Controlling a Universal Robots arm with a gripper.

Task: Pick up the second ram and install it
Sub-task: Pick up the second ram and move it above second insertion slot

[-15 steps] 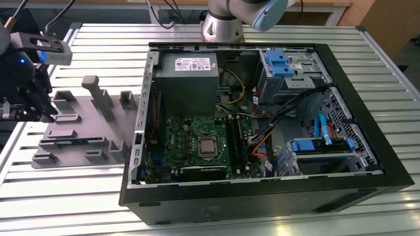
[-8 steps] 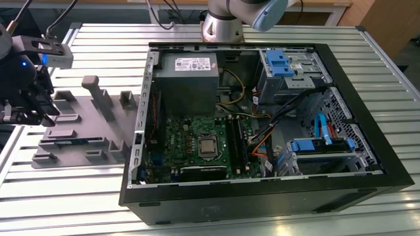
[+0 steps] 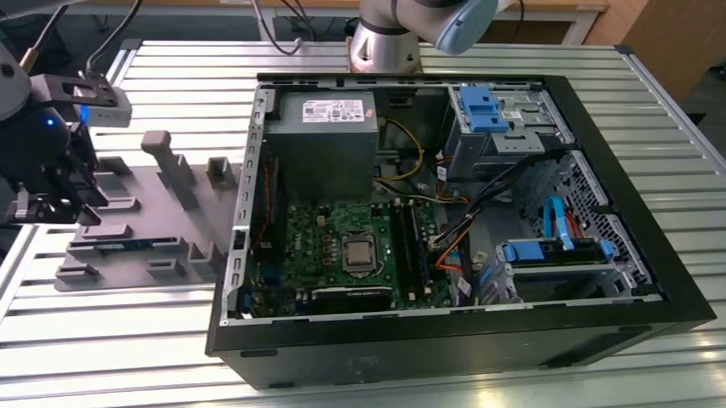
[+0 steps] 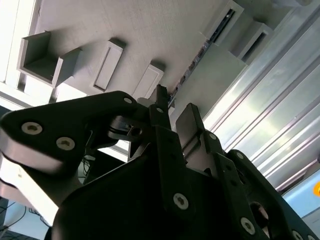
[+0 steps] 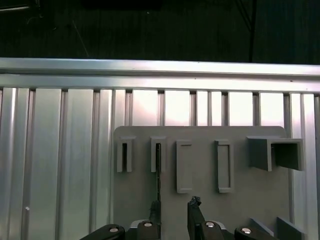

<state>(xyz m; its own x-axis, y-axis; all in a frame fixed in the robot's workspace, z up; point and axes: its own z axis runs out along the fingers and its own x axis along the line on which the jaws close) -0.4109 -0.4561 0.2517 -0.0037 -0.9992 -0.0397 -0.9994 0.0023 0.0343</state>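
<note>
The second ram (image 5: 158, 172) (image 4: 198, 59) stands on edge in a narrow slot of the gray holder tray (image 5: 240, 200), its long axis flat along the tray, running from a small upright block toward the end effector (image 5: 175, 202) (image 4: 174, 102). The end effector's 2 fingers are spread and grip nothing, the stick's near end just beside 1 fingertip. In the exterior view the end effector (image 3: 51, 204) points down over the tray on the slatted counter (image 3: 454, 59), well apart from the open computer case (image 3: 635, 195).
</note>
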